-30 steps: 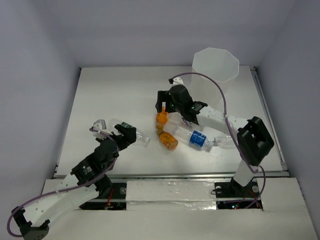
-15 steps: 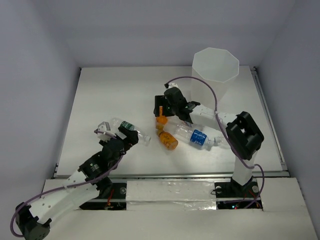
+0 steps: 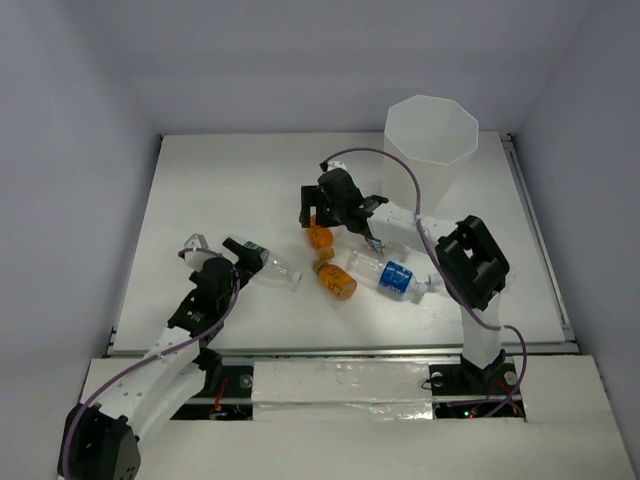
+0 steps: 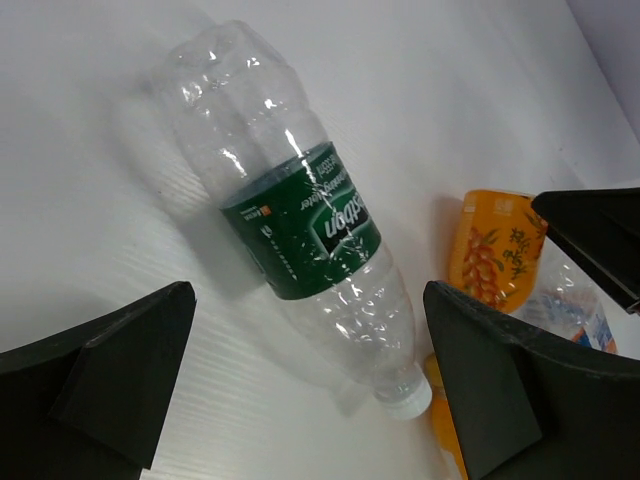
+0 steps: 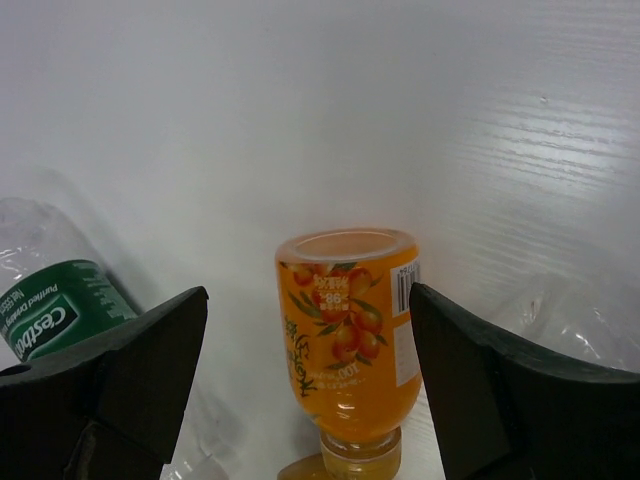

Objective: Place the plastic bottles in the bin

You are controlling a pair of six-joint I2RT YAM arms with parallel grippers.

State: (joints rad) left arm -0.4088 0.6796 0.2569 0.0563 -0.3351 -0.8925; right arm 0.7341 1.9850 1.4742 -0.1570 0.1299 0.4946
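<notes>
The step in hand is the reach for a first pick, and no bottle is in the bin (image 3: 402, 152) as far as its translucent wall lets one tell. The right gripper (image 5: 308, 296) hangs with its jaws wide apart and nothing held; an orange bottle (image 5: 348, 335) lies on the table (image 3: 220, 180) straight ahead of it, off-centre in the gap between the two fingers (image 5: 130, 390), close to the right-hand one, base away from the wrist and cap toward it. A second orange bottle (image 3: 336, 281) lies just beyond that cap, on the wrist side, and a blue-labelled bottle (image 3: 391, 277) rests beside it, further back under the forearm. The bin stands well apart from this gripper, behind its wrist.

The left gripper (image 4: 305, 330) is likewise spread and empty; a clear green-labelled bottle (image 4: 300, 220) lies on its side ahead of it, between the fingers in the wrist view, cap pointing back toward the wrist.

The next move for the right arm likely calls for a short descent until the fingers flank the orange body, a firm closing across its width, then a lift and a swing back over the bin's rim; the left needs the same squeeze at the label, where the thin clear wall may crumple.
</notes>
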